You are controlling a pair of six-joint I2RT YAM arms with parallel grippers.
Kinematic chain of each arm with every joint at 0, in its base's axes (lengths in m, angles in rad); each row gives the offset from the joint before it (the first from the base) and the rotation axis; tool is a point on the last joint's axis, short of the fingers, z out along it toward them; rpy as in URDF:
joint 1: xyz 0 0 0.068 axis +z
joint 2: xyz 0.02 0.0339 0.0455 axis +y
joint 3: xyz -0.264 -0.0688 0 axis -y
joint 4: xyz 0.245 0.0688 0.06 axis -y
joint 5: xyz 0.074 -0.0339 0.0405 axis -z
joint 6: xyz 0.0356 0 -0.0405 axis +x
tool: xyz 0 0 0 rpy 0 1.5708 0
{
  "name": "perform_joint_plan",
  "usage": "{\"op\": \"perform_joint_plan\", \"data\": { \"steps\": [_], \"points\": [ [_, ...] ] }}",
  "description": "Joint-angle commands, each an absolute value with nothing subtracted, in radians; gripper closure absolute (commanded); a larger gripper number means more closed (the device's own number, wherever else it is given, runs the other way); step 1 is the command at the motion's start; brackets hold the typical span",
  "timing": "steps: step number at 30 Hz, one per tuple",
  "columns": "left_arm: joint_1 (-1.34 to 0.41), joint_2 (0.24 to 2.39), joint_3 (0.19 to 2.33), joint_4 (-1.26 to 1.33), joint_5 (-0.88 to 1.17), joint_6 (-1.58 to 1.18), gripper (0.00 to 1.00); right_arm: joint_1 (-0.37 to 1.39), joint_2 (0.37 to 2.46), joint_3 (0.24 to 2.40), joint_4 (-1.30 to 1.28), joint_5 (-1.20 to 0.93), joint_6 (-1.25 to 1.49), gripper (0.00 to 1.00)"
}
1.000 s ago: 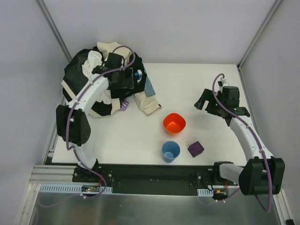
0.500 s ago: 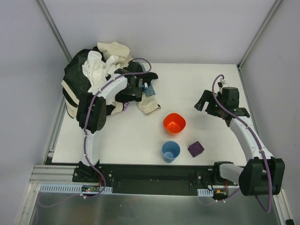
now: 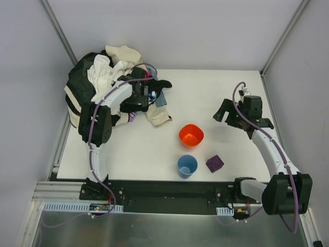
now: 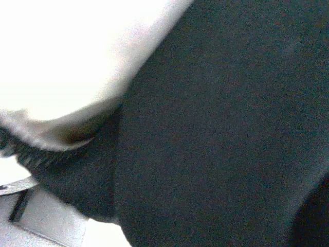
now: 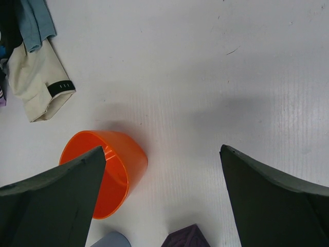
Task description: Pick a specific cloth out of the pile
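The pile (image 3: pixel 103 90) is a heap of black, white and cream garments at the table's back left. Only a small light-purple edge of the cloth (image 3: pixel 132 117) shows, poking out under the pile's front; the rest of it is hidden. My left gripper (image 3: pixel 147 95) is pushed into the pile's right side among black fabric. The left wrist view is filled with black fabric (image 4: pixel 221 128) and some cream fabric (image 4: pixel 67 56), and its fingers are hidden. My right gripper (image 3: pixel 226 114) is open and empty above the table (image 5: pixel 162 149), right of the orange bowl.
An orange bowl (image 3: pixel 191 136), a blue cup (image 3: pixel 187 166) and a purple block (image 3: pixel 215 163) stand at the front middle. A cream sleeve (image 3: pixel 159 116) and a grey-blue cloth (image 3: pixel 162 99) trail from the pile toward the bowl. Grey walls close in the table's sides.
My left arm swung from above the pile down into its right side. The garments shifted and the white cloth on top stayed uncovered. The right arm has not moved.
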State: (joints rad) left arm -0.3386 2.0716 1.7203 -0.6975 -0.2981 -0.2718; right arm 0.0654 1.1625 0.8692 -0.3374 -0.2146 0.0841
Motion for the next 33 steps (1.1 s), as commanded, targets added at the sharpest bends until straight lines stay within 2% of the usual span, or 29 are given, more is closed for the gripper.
{"op": "perform_joint_plan", "data": {
  "steps": [1,8,18,19,21,23,25,27,31,33],
  "points": [
    [-0.276,1.918,1.663,-0.73,-0.374,-0.264,0.01,0.067,1.163,0.865,-0.324,-0.221,0.078,0.04],
    [-0.221,1.911,1.638,-0.729,-0.35,-0.259,0.01,0.067,1.167,0.862,-0.311,-0.225,0.081,0.04],
    [-0.172,2.138,1.81,-0.719,-0.083,-0.227,0.01,0.069,1.167,0.87,-0.313,-0.225,0.084,0.04],
    [-0.172,2.154,1.822,-0.719,-0.056,-0.226,0.03,0.068,1.169,0.871,-0.311,-0.227,0.089,0.04],
    [-0.173,2.164,1.842,-0.718,-0.014,-0.222,0.12,0.067,1.173,0.874,-0.31,-0.235,0.094,0.04],
    [-0.173,2.174,1.861,-0.716,0.021,-0.21,0.3,0.069,1.178,0.879,-0.307,-0.241,0.095,0.04],
    [-0.173,2.171,1.884,-0.716,0.058,-0.196,0.56,0.071,1.181,0.885,-0.307,-0.247,0.094,0.04],
    [-0.173,2.154,1.9,-0.709,0.109,-0.186,0.75,0.072,1.18,0.888,-0.305,-0.25,0.092,0.04],
    [-0.173,2.132,1.962,-0.686,0.239,-0.167,0.98,0.086,1.181,0.897,-0.291,-0.259,0.098,0.04],
    [-0.173,2.137,2.035,-0.689,0.29,-0.164,1.0,0.1,1.19,0.91,-0.288,-0.262,0.104,0.04]
  ]
}}
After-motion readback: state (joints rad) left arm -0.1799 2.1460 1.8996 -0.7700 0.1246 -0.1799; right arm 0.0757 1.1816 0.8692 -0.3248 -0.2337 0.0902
